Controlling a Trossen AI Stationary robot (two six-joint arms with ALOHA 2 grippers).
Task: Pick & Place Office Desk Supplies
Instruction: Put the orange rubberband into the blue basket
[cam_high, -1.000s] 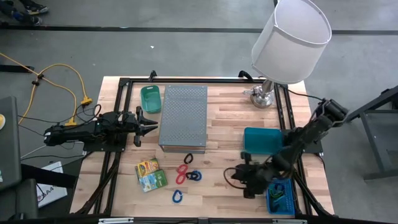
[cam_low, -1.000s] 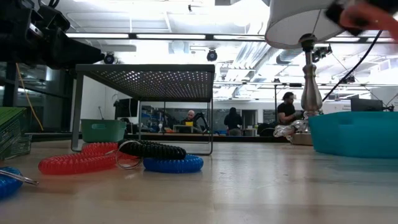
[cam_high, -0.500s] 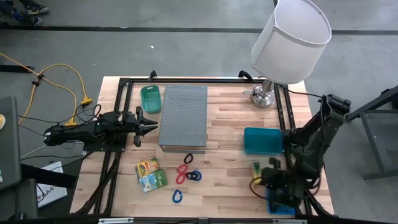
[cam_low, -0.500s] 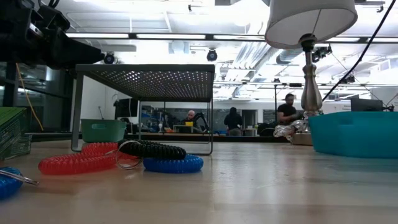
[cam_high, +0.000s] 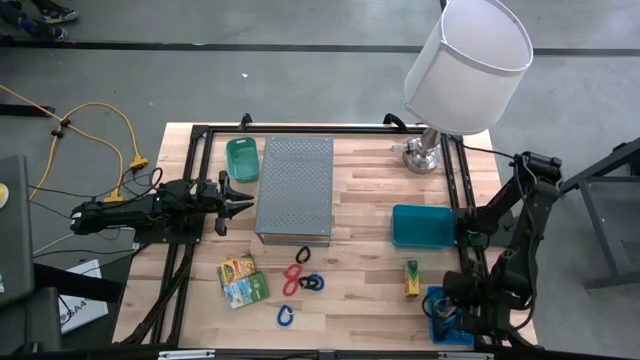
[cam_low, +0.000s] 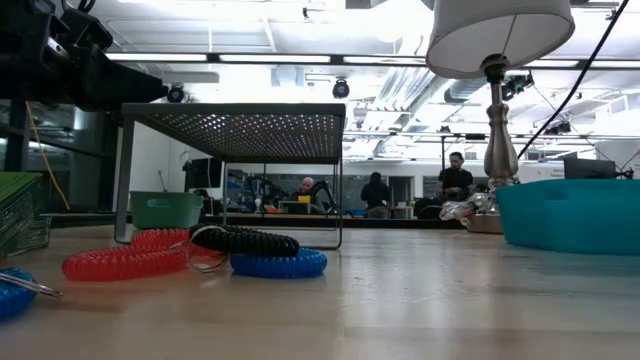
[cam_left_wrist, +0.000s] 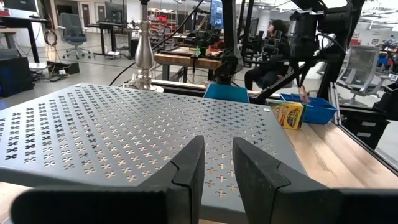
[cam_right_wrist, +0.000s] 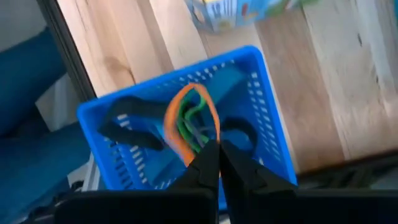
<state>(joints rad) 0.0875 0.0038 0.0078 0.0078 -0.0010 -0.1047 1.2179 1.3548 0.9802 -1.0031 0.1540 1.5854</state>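
My right gripper (cam_high: 457, 312) hangs over the blue basket (cam_high: 441, 326) at the table's near right corner, pointing down, shut on an orange and a green rubber band (cam_right_wrist: 189, 118). Dark items lie in the basket (cam_right_wrist: 264, 134). A yellow-green packet (cam_high: 411, 279) sits on the table just left of the basket. Red, dark and blue coil loops (cam_high: 296, 279) and two more packets (cam_high: 239, 281) lie near the table's middle front. My left gripper (cam_high: 248, 201) waits level at the left, open, beside the grey perforated box (cam_high: 295, 190). My right gripper pinches the orange and green rubber bands at one end of their loops (cam_right_wrist: 200, 144), right at its two fingertips. The fingers come from above, pointing down. The bands hang slack below them, over the inside of the blue basket.
A lamp (cam_high: 465, 70) with a white shade stands at the far right. A teal bin (cam_high: 424, 226) sits just beyond the basket, and a small green bin (cam_high: 241, 158) is left of the grey box. Bare wood lies between the loops and the packet.
My right gripper has swung from the table's middle front toward the near right corner, tipping further down and rolling, and has carried the rubber bands over the blue basket. The packet that it hid shows now on the table.
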